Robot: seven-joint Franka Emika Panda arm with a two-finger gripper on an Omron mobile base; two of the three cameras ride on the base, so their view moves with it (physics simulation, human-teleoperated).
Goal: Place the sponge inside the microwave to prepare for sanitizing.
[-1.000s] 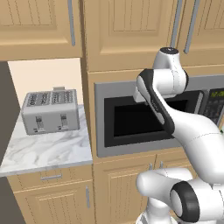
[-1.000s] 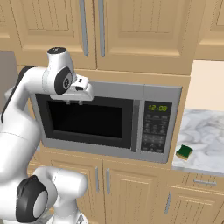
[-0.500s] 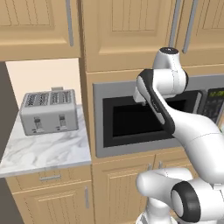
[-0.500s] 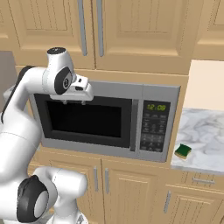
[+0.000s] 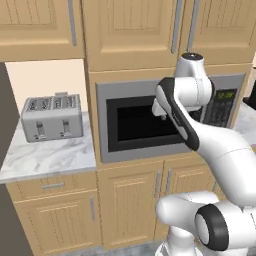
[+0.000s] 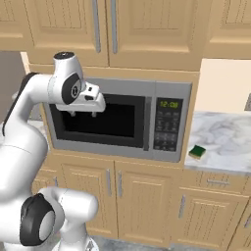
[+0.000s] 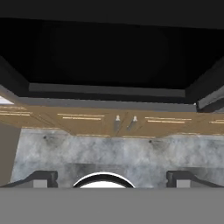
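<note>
Grey-silver metal framed the microwave (image 6: 117, 120), a wide box built in under wooden cabinets, its black window glossy and its door shut flat against the front. The dark keypad (image 6: 167, 125) with green digits sat at its right end.

The hand (image 6: 83, 113) hung in front of the upper left of the window, fingers pointing down. In the hand view the two dark fingertips (image 7: 41, 178) stood wide apart with nothing between them: an open, empty hand.

The sponge (image 6: 198, 152), a small dark-green block with a yellowish edge, lay on the marbled white table (image 6: 225, 142) just right of the microwave, near its front edge and well apart from the hand. It looked soft and light, likely to squash under a firm pinch.

Risks, as judged:
- The door was closed, so any carry toward the cavity would end against the glass. It had to be opened first.
- The door's vertical handle (image 6: 147, 122) was slim and smooth, so a loose grip could slip off.
- The sponge sat close to the table's edge, where a sideways nudge from a finger could push it off.
- The arm's elbow was near the window, and a wide swing right could scrape the front.

A boxy silver four-slot toaster (image 5: 51, 117) stood on the left table (image 5: 45, 157), out of the way.
</note>
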